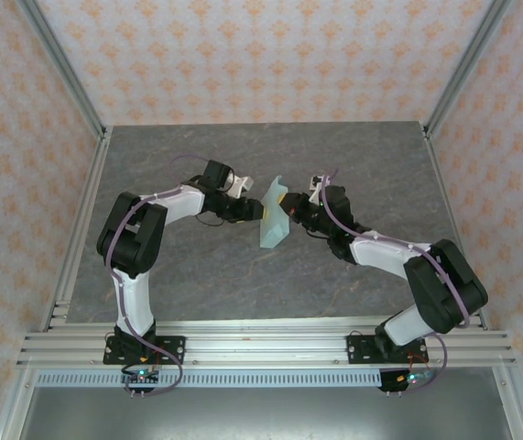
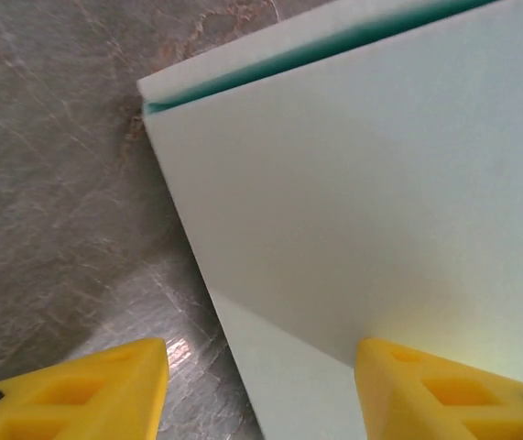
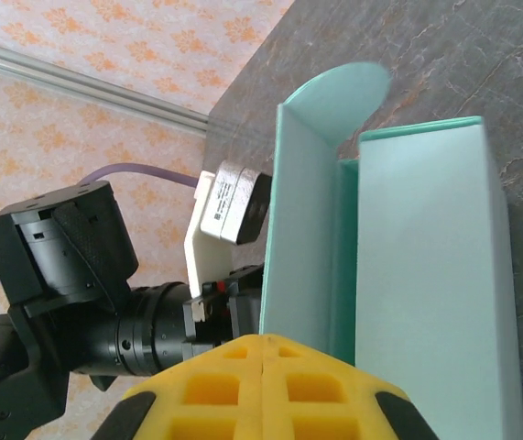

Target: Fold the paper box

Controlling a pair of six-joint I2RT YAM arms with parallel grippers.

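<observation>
The paper box (image 1: 273,218) is pale mint card, partly formed, and stands on the grey table between my two grippers. In the right wrist view its long body (image 3: 426,275) lies to the right, and a flap with a rounded end (image 3: 305,183) stands upright beside it. My right gripper (image 3: 261,353) is shut with nothing between its fingers, its tip at the upper edge of that flap. My left gripper (image 2: 261,394) is open on the box's other side. A box panel (image 2: 362,211) reaches between its fingers. The right fingertip (image 2: 435,385) touches the card and the left one stands apart.
The grey marbled table (image 1: 188,156) has free room on all sides of the box. Aluminium posts (image 1: 69,73) and patterned walls close in the table. A rail (image 1: 261,348) runs along the near edge. The left arm's wrist (image 3: 105,312) sits close behind the upright flap.
</observation>
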